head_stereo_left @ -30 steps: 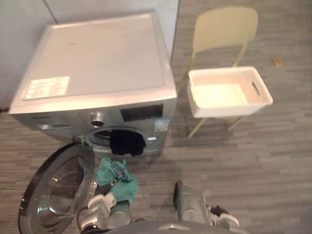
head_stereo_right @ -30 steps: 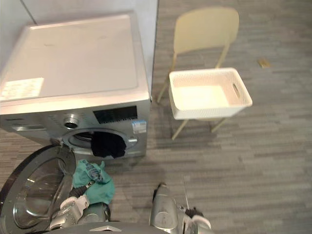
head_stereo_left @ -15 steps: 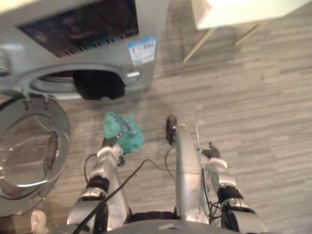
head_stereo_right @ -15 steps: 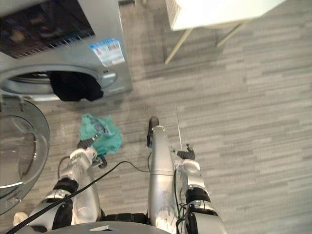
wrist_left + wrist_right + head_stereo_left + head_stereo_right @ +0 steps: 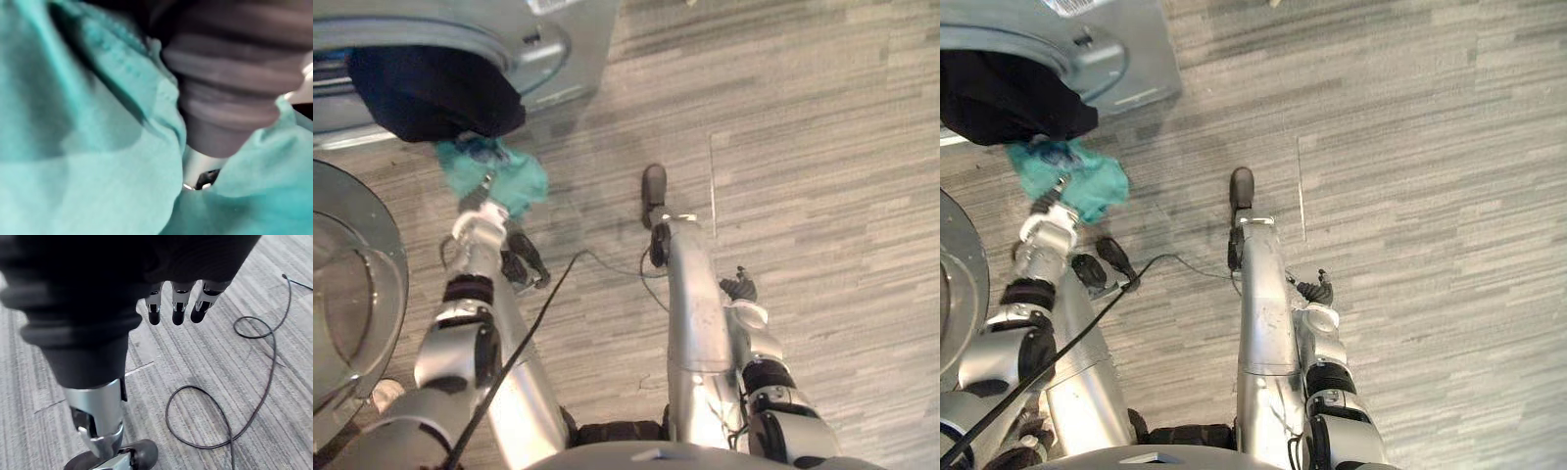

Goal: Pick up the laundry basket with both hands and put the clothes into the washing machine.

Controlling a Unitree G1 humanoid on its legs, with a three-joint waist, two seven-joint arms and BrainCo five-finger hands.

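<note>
A teal cloth (image 5: 514,181) hangs from my left hand (image 5: 473,208), which is shut on it, just below the washing machine's round opening (image 5: 543,49). In the left wrist view the teal cloth (image 5: 73,171) wraps around the hand's dark cover and hides its fingers. A black garment (image 5: 421,93) droops out over the opening's lower rim, right above the teal cloth. My right hand (image 5: 734,288) hangs low at my right side over the floor. Its fingers (image 5: 178,313) are straight and hold nothing.
The washer's round glass door (image 5: 342,294) stands swung open at the left, close beside my left arm. Grey plank floor (image 5: 842,147) stretches away to the right of the machine.
The camera has tipped down and moved closer, so the chair and white basket have left the picture. My left hand has carried the teal cloth down to just under the black garment.
</note>
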